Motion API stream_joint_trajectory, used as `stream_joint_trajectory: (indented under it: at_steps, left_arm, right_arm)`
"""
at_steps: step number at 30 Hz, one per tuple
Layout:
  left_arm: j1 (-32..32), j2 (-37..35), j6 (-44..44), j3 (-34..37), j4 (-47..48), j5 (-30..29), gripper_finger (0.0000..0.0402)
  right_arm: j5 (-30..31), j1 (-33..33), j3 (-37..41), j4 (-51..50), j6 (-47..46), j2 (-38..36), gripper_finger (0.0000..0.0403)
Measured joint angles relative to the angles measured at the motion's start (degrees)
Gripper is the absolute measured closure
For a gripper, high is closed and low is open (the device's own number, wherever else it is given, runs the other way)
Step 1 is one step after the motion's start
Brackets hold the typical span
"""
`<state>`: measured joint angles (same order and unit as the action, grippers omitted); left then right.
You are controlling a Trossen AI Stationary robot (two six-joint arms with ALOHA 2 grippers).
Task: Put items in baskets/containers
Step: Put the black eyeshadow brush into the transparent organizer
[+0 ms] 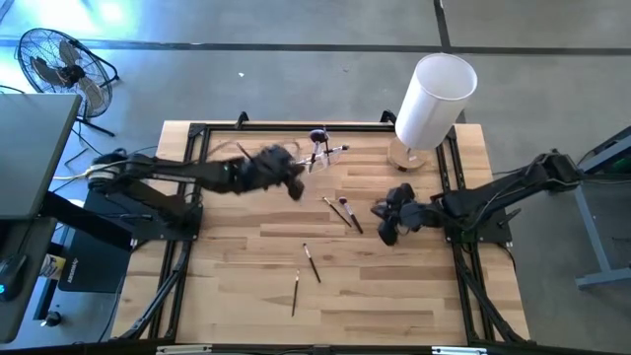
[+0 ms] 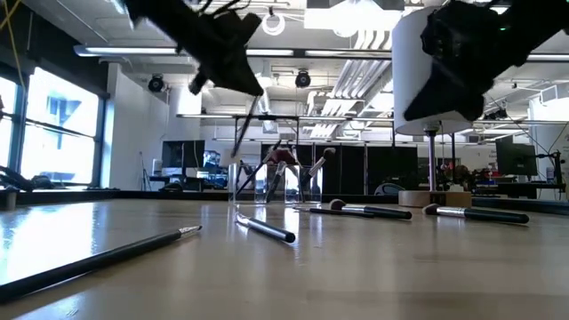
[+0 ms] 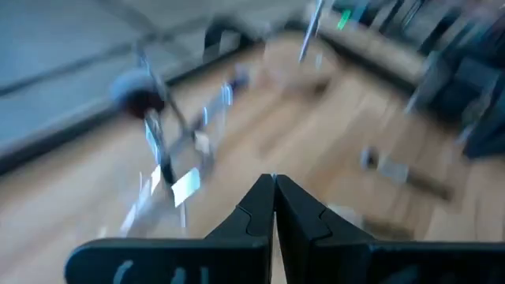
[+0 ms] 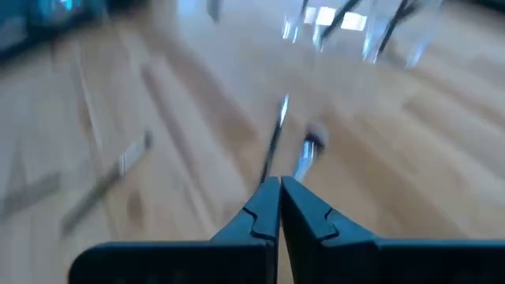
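My left gripper (image 1: 294, 187) (image 3: 274, 183) hovers above the table, just near and left of the small clear holder (image 1: 320, 148) (image 2: 284, 178), which has several brushes standing tilted in it. It is shut on a thin dark makeup brush (image 2: 244, 129). My right gripper (image 1: 385, 233) (image 4: 280, 183) is shut, holds nothing and hovers right of two loose brushes (image 1: 342, 210) (image 4: 274, 138) lying flat. Two more brushes (image 1: 312, 262) (image 1: 295, 293) lie flat nearer the near edge. My left gripper holds the makeup brush by its upper end (image 2: 258, 93), pinched between the two shut fingers. The brush is lifted clear of the table and hangs slanting below the fingers, as the low view shows. The wrist view does not show the place of contact.
A tall white cylinder (image 1: 434, 94) (image 2: 436, 80) on a round wooden base stands at the far right corner, right of the holder. A black frame runs along the table's left, far and right edges. Bare wood lies at the near left and near right.
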<state>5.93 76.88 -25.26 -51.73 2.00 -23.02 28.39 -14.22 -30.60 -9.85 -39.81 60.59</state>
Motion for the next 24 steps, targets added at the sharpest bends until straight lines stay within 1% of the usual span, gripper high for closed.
stream_joint_trajectory:
  at_steps: [2, 4, 7, 9, 11, 14, 17, 20, 24]
  left_arm:
    - [5.68, -1.06, 4.51, 4.90, -11.33, 6.25, 0.0401]
    - [10.83, -2.13, 9.95, 9.37, -18.31, 10.72, 0.0401]
    - [17.45, -2.02, 16.70, 13.50, -32.27, 18.80, 0.0401]
    - [21.61, -0.71, 17.88, 14.82, -39.06, 25.00, 0.0402]
    - [25.06, 1.30, 17.97, 15.26, -41.48, 29.08, 0.0402]
    - [29.39, 3.45, 17.96, 15.28, -41.74, 33.93, 0.0401]
    - [31.72, 6.34, 17.95, 15.22, -41.94, 38.66, 0.0401]
    - [31.57, 8.44, 17.49, 15.24, -41.30, 39.45, 0.0399]
    - [31.56, 8.75, 17.51, 15.24, -40.71, 39.76, 0.0384]
  right_arm:
    - [1.20, 2.43, 1.15, 5.20, 1.03, -0.01, 0.0399]
    - [1.47, 5.09, 1.76, 8.77, 2.35, 0.07, 0.0401]
    - [2.91, 8.88, 1.93, 12.84, 4.27, 0.13, 0.0402]
    - [4.70, 11.11, 1.91, 15.10, 4.36, 0.15, 0.0401]
    - [5.89, 13.11, 1.91, 16.74, 4.18, 0.14, 0.0401]
    - [5.76, 15.83, 1.91, 18.60, 4.26, 0.14, 0.0402]
    - [5.63, 17.70, 1.91, 19.39, 4.26, 0.14, 0.0401]
    - [5.22, 18.97, 1.91, 19.95, 4.26, 0.14, 0.0398]
    - [3.25, 20.53, 1.91, 20.04, 4.08, 0.14, 0.0398]
